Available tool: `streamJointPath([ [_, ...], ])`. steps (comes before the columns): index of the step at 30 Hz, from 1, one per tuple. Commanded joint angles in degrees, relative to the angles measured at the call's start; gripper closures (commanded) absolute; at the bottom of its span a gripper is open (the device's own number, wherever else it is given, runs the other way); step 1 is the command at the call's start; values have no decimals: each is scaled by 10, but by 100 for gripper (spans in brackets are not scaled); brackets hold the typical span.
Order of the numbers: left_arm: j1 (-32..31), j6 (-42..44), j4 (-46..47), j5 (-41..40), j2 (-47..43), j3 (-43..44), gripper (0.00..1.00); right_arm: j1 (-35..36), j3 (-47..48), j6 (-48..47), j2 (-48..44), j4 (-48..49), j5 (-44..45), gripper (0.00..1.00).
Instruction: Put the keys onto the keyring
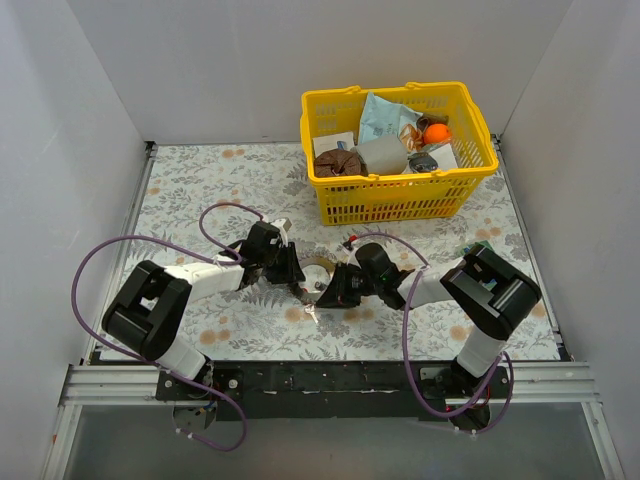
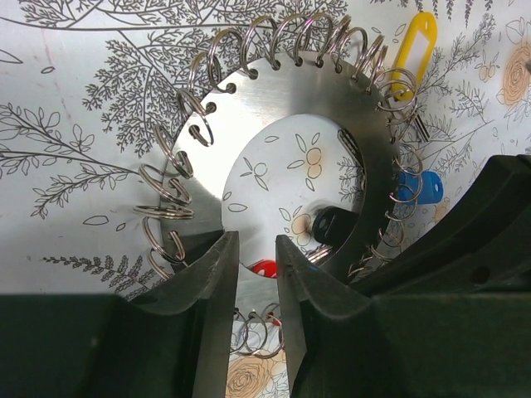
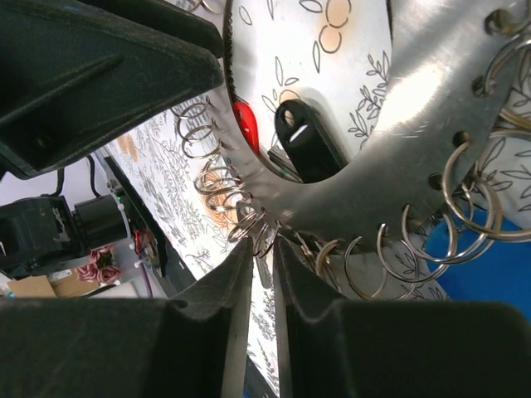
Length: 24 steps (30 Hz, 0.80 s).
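Keyring (image 2: 274,108) between left end effector (image 2: 250,245) and right end effector (image 3: 263,249), both narrow at its rim; grip unclear

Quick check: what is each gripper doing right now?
Left gripper: partly closed over the keyring band; grip cannot be told.
Right gripper: closed on the keyring's edge.

1. The basket (image 1: 335,190) stood at the back of the table (image 1: 200,180), a little right of centre, with assorted items inside it.
2. The keyring (image 1: 320,268) sat about mid-table, nearer the arms than the basket.
3. The left gripper (image 1: 297,284) was at its left and the right gripper (image 1: 323,294) at its right.
4. Small split rings (image 2: 166,207) hung through holes around its outer edge.
5. The keys (image 2: 419,186) lay behind it, some showing through its centre and others past its rim.
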Motion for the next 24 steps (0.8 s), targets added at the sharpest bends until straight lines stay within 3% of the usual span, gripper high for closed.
streamJointPath([
  [1, -8, -1, -31, -12, -12, -6, 76, -5, -7, 11, 11, 25, -2, 82],
  [6, -9, -2, -31, -14, -13, -7, 76, -10, -9, 2, 13, 18, -4, 98],
  [13, -10, 3, -45, -29, -24, 4, 74, -12, 11, -73, -15, -53, -8, 99],
  [24, -9, 21, -52, -48, -75, 28, 62, -12, 150, -337, -38, -288, 11, 99],
])
